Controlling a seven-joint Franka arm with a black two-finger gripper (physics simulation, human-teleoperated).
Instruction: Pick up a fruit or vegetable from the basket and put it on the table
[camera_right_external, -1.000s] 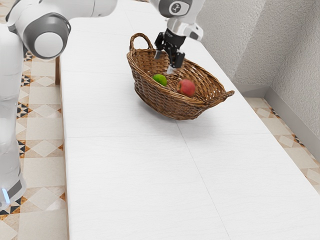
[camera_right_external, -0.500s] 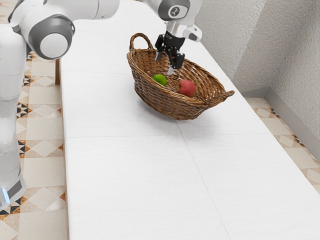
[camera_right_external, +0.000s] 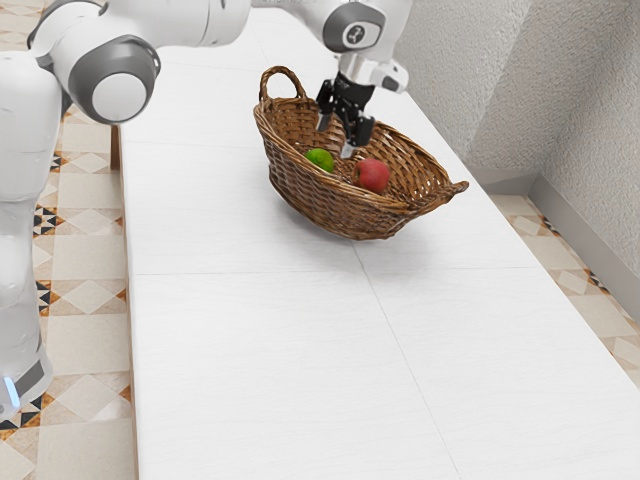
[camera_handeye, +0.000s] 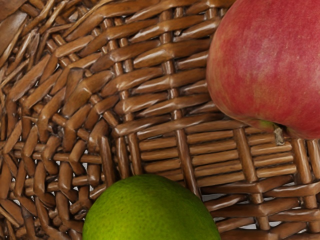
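Arm (camera_right_external: 185, 22) outstretched; hand (camera_right_external: 360, 71) pointing down; fingers (camera_right_external: 347, 151) spread apart

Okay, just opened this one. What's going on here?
A robot arm is at work over a wicker basket standing on a white table. Its gripper is open, fingers apart, above the basket's inside, and holds nothing. A red apple and a green lime both lie in the basket, so no fruit has been picked up yet.
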